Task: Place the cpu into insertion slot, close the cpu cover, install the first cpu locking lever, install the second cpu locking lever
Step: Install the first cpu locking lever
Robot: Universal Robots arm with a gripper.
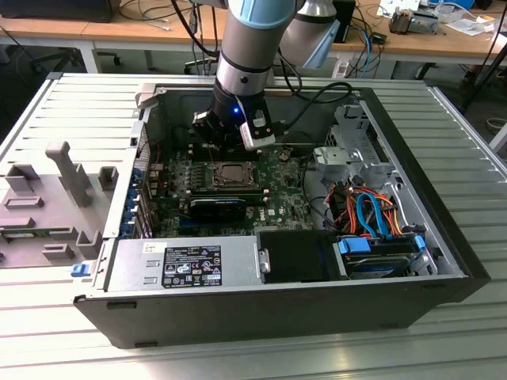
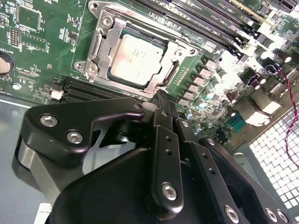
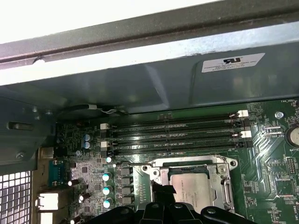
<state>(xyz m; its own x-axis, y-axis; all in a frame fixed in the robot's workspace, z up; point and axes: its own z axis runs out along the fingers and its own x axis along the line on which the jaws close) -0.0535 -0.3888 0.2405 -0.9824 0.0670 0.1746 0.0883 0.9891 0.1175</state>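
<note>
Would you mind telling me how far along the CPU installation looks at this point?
The cpu already sits in the insertion slot, and the cpu cover lies flat around it, its window showing the chip's metal top. The gripper holds nothing and sits at the socket's edge, apparently working on a locking lever. Whether either lever is latched cannot be told, so both levers may remain.

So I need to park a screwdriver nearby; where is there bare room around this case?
Free: the ribbed metal tabletop beside the computer case, behind the grey fixture, and the strip in front of the case. Crowded: inside, around the cpu, where the claw hangs beside the socket, and the cable bundle.
</note>
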